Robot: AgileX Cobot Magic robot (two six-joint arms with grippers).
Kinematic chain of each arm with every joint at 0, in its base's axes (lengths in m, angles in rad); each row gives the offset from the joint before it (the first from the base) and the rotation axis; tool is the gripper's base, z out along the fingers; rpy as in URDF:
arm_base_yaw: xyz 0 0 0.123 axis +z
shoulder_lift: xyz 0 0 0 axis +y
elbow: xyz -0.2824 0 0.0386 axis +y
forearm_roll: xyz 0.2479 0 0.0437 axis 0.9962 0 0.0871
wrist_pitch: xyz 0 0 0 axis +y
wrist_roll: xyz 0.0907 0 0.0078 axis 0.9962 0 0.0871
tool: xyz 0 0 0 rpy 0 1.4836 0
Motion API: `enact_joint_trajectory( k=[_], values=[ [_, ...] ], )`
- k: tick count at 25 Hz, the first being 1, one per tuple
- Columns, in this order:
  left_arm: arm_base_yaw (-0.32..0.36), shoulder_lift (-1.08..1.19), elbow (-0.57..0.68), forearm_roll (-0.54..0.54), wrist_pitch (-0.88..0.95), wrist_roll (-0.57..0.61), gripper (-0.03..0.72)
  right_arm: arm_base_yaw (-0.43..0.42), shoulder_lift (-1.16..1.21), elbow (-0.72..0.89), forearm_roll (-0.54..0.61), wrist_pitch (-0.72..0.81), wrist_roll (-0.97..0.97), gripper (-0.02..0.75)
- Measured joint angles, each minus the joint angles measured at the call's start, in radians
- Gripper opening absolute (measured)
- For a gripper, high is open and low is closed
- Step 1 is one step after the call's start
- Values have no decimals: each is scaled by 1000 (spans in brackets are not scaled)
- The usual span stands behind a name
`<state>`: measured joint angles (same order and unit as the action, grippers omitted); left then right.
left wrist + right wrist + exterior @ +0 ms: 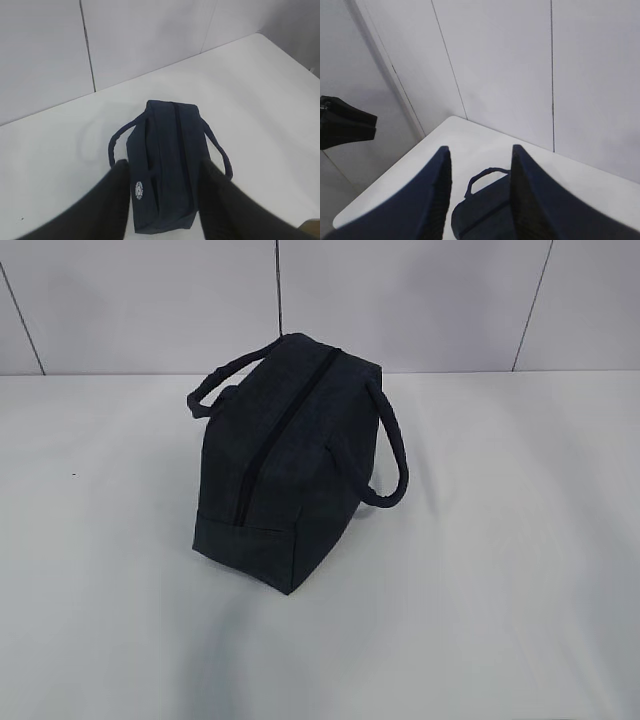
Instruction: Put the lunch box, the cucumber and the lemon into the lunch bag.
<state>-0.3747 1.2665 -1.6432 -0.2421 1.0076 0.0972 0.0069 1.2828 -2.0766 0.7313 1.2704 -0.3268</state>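
Observation:
The dark navy lunch bag (pixel 285 470) stands on the white table with its long zipper (pixel 288 425) running along the top and looking shut. One loop handle (pixel 392 445) hangs on each side. No gripper shows in the exterior view. In the left wrist view my left gripper (pixel 164 162) hovers well above the lunch bag (pixel 167 165), open and empty. My right gripper (pixel 480 148) is also open and empty, held high over one end of the lunch bag (pixel 485 210). A brown corner, likely of the lunch box, shows at the lower right of the left wrist view; the cucumber and the lemon are out of view.
The white table (pixel 500 590) ends at a panelled wall behind the bag. Its corner and left edge (pixel 395 170) show in the right wrist view, with a black object (pixel 345 127) beyond it. A small white round logo (pixel 139 190) marks the bag's side.

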Motion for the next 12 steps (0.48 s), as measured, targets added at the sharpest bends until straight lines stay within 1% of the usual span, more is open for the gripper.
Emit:
enact_joint_trajectory(
  k=[3,6,12],
  values=[
    [0,-167,140,6,-18,-2,323,0,-135,167,-9,0,2,295],
    [0,-339,246,12,-13,-2,323,0,-297,368,-17,-8,2,295],
    [0,-607,399,20,59,-6,323,0,-618,736,-59,-49,38,296]
  ],
)
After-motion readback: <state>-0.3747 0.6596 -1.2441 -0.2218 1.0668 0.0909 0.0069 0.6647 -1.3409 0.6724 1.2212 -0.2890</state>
